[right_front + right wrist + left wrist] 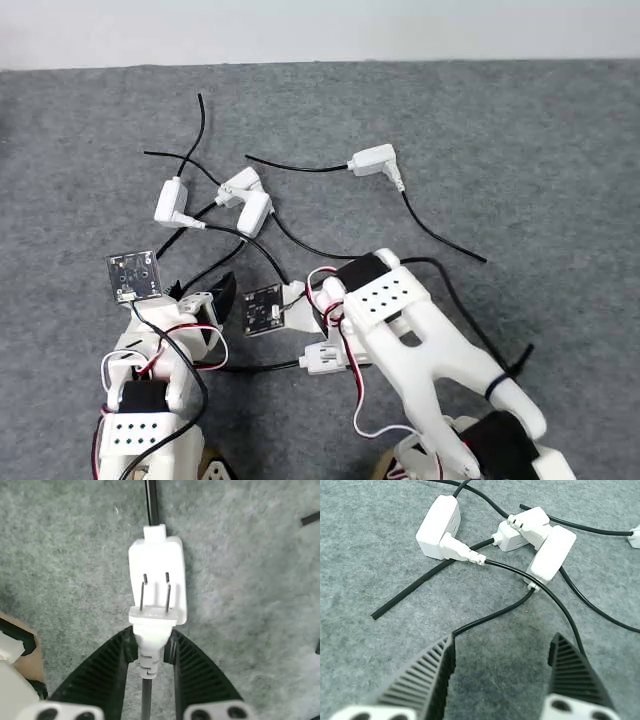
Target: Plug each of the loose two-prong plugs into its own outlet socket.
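1. Right gripper (151, 645): clamped on the two-prong plug (152, 620), pinching its neck above the ribbed collar.
2. Left gripper (504, 637): spread wide, holding nothing, low over the grey mat (370, 570); a black cable (490, 614) crosses just ahead.
3. Outlet socket (156, 562): white rounded block, flat on the mat directly ahead of the held plug, its own lead leaving the far end.
4. Prongs (142, 592): two thin bare blades lying across the socket body, not seated.

Step, as I judge it: aligning plug to socket. Next I must find the slotted face, square the blades to it and push straight; the free socket may slide.
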You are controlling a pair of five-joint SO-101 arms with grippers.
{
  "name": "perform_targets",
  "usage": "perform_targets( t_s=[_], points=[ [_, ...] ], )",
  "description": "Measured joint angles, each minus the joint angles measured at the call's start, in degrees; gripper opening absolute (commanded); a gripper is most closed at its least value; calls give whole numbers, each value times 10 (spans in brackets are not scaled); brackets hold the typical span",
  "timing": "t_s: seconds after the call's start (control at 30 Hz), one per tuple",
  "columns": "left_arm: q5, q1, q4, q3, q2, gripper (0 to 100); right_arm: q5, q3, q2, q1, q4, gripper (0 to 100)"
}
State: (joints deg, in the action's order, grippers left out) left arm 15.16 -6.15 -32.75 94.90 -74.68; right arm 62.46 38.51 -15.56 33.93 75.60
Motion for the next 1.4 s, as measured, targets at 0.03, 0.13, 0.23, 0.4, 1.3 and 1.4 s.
perform_targets(
  t_s=[0.03,0.13,0.23,0.4,1.3,1.4],
  points=[
    [0,0,0,0,0,283,0,-2,0,0,4,9],
    [0,0,0,0,0,283,0,-20,0,-7,28,9],
    [0,0,0,0,0,283,0,-55,0,-21,58,9],
    [0,0,0,0,0,283,42,-79,0,-117,65,9],
    [0,0,0,0,0,283,140,33,136,-321,-171,92],
    [0,0,0,0,0,283,124,33,136,-312,-171,189]
  ],
)
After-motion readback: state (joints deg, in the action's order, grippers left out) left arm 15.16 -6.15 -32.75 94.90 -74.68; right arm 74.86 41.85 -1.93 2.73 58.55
